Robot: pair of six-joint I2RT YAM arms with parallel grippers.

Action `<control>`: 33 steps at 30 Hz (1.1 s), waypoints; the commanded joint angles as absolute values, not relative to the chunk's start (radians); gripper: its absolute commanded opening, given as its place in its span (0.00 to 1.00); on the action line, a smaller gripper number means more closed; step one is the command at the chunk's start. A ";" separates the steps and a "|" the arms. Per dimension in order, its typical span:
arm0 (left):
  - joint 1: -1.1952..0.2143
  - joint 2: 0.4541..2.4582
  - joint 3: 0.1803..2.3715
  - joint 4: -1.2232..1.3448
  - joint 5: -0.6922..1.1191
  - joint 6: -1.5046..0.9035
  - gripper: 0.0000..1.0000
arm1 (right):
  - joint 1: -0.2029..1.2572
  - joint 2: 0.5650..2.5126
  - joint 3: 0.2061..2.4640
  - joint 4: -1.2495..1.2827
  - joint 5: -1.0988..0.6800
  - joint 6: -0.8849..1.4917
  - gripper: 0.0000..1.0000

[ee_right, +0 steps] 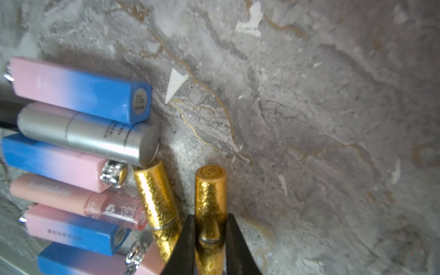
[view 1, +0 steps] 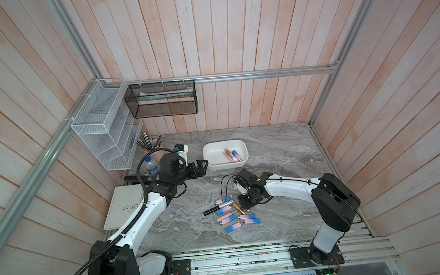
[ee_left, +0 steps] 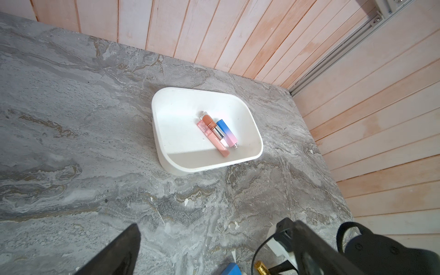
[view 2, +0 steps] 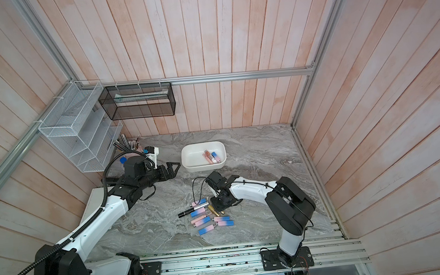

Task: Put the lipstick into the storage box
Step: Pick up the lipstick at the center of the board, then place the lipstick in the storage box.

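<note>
Right pincer [ee_right: 210, 228] clamped on gold lipstick [ee_right: 210, 190], another gold lipstick [ee_right: 156, 192] just beside, left pincer [view 1: 204, 166] spread wide, storage box [view 1: 226, 166] just ahead.

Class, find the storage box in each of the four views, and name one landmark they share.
Top view: box, near picture centre.
Top view: box, just left of centre.
Left wrist: box mid-picture.
Right wrist: not in it; the right tool grips a gold lipstick.
Shared landmark: the grey marble table, in all four.
</note>
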State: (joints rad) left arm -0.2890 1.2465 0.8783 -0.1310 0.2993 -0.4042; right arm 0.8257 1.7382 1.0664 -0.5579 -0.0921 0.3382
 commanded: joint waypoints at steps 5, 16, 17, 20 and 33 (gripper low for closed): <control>-0.291 1.225 0.857 -0.129 0.265 -0.378 1.00 | 0.800 1.754 1.280 -0.682 -0.012 0.278 0.16; -0.285 1.268 0.873 -0.086 0.255 -0.358 1.00 | 0.678 1.916 1.661 -0.722 0.000 0.189 0.17; -0.285 1.275 0.881 -0.084 0.257 -0.356 1.00 | 0.670 1.947 1.702 -0.719 0.000 0.181 0.17; -0.282 1.304 0.906 -0.079 0.263 -0.347 1.00 | 0.653 2.047 1.821 -0.715 -0.014 0.156 0.17; -0.272 1.435 1.033 -0.084 0.296 -0.304 1.00 | 0.620 2.433 2.253 -0.785 -0.072 0.086 0.17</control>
State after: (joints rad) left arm -0.2794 1.4143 0.9924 -0.0898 0.2768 -0.3367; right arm 0.6300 2.3894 2.1815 -0.7296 -0.0486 0.1146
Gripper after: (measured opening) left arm 0.998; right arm 0.199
